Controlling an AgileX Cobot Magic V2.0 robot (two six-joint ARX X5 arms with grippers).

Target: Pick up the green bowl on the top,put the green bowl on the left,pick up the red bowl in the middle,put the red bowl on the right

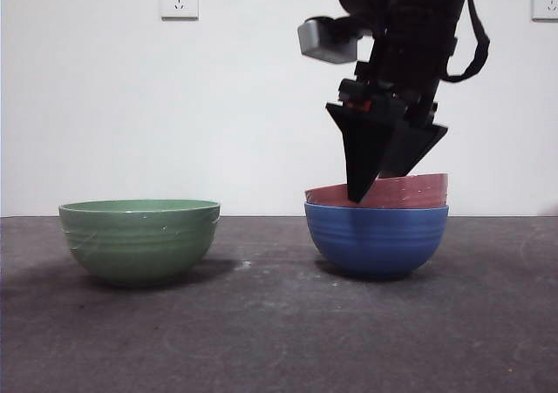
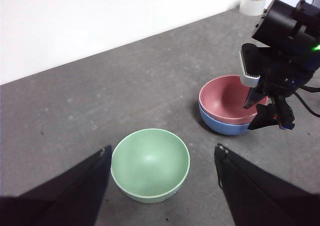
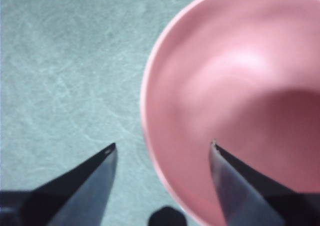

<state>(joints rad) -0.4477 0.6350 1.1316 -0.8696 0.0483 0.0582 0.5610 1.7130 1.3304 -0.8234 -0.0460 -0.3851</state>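
While red bowl hides blue bowl's inside | right fingers spread astride rim | left fingers released

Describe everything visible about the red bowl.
The red bowl is round, deep, glossy pinkish-red, and empty. It sits nested in the blue bowl, tilted, with only its upper band showing. The right end effector is open, straddling its rim: one jaw inside, one outside. Contact cannot be confirmed.
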